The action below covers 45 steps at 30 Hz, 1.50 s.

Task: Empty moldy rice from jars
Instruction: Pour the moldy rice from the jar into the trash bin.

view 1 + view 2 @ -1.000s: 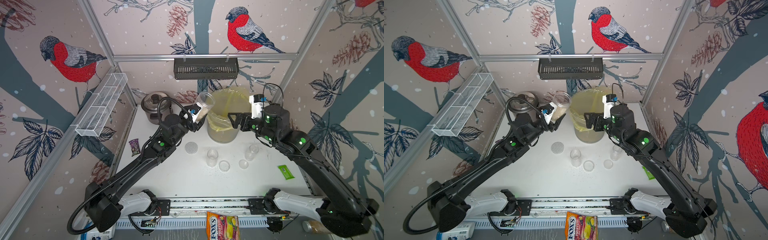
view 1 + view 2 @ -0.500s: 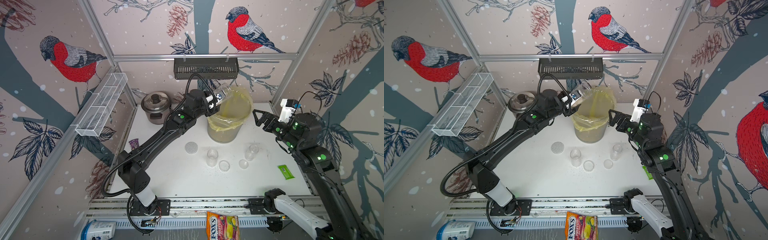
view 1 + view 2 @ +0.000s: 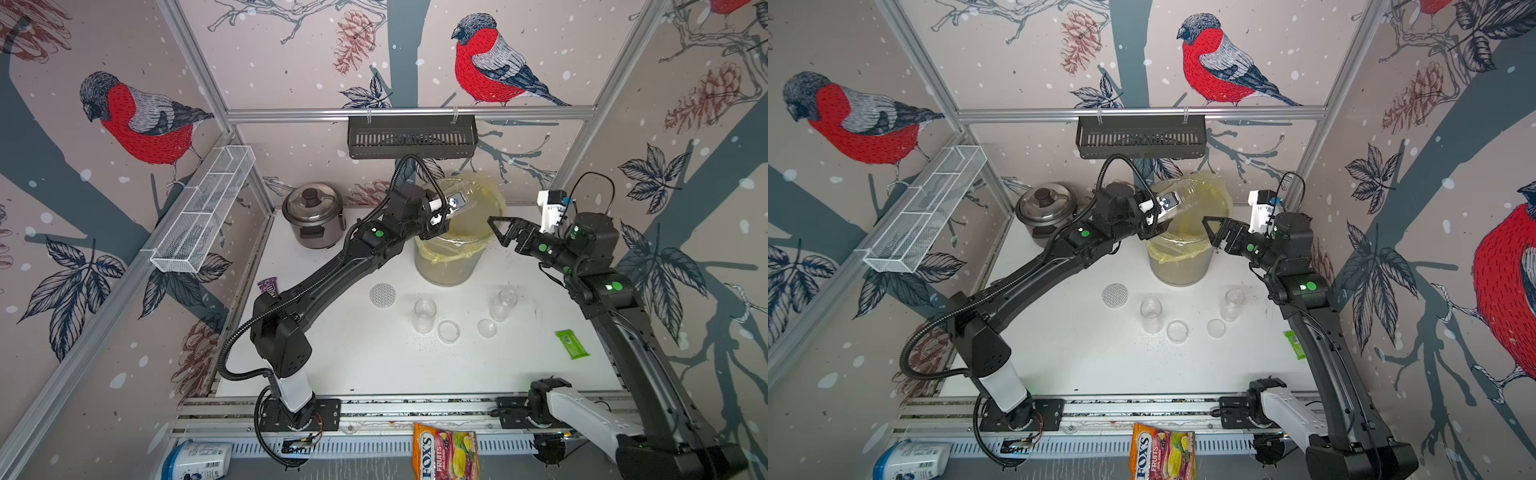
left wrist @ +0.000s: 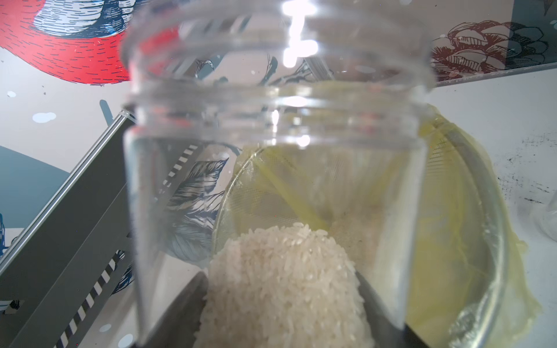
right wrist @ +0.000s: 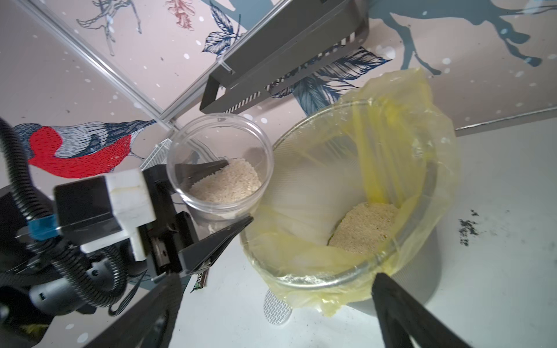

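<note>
Tabletop (image 3: 374, 361) white, scuffed; bullfinch wallpaper (image 3: 141, 120) around

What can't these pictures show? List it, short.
- Narrow jars: leftover grains too small, both top views.
- Left gripper: grip on the wide jar hidden by its wrist camera, top views.
- Candy bag: cut by bottom edge.

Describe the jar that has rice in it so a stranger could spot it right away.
At the back of the white table stands a big bin lined with a yellow bag. The left gripper holds a wide clear jar tilted over the bin's rim. Unlike the two narrow jars standing on the table, it is lifted and holds pale rice.
</note>
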{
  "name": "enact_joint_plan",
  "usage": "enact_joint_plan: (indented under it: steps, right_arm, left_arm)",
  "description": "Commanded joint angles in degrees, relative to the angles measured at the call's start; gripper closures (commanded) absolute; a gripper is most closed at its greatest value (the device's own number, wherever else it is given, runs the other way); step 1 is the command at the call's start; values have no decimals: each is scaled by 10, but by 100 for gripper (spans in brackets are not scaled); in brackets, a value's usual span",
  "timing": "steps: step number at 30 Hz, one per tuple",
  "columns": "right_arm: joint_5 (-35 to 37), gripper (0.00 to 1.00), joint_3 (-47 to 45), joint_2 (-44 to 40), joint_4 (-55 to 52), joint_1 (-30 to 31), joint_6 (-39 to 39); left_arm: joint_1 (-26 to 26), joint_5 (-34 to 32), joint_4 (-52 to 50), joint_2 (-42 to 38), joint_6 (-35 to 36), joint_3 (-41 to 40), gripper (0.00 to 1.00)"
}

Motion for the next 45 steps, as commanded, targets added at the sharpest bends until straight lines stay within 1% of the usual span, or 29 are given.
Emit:
enact_joint_plan:
  steps: [1,5,9,11,17,20,22,25,27,28,30,33,37,38,41,43,45]
  right_arm:
    - [-33,1,-1,4,43,0,12]
    - [-30,1,2,10,40,-1,15]
    - [-8,1,1,6,31,-6,8]
    - [-3,1,-3,2,30,-16,8]
    - [5,0,-32,-23,33,-52,15]
    - [9,0,-48,-44,30,-79,17]
    - [1,0,-59,-54,30,-97,24]
    - [-15,0,-70,-65,27,-118,31]
    - [-24,0,-76,-70,25,-128,31]
    - [-28,0,-78,-71,22,-135,32]
    - [-40,0,-81,-72,21,-147,34]
    - [-56,0,-86,-72,20,-167,39]
    - [-78,0,-88,-71,18,-189,41]
    - [-79,0,-88,-72,17,-190,41]
    - [-83,0,-92,-74,23,-191,47]
    - [-87,0,-96,-75,28,-191,53]
    - [-90,0,-96,-75,28,-192,58]
  left_arm:
    - [-1,4,54,-6,-2,-6,71]
    - [-1,1,46,0,12,7,72]
    - [-1,-44,21,13,56,32,73]
    - [-1,-82,-4,27,91,58,73]
    - [-12,-198,-60,81,226,136,73]
    - [-23,-251,-65,116,302,163,75]
    - [-30,-294,-67,148,354,194,76]
    - [-33,-334,-90,193,403,251,77]
    - [-35,-374,-87,211,440,262,78]
    - [-35,-388,-70,211,462,252,79]
    - [-35,-392,-43,201,491,224,78]
    - [-39,-400,-27,194,515,209,78]
    - [-45,-408,83,163,609,109,76]
    - [-45,-408,98,163,624,102,76]
    - [-50,-414,119,178,654,121,76]
    - [-52,-411,160,178,702,109,76]
    - [-52,-400,219,171,758,80,75]
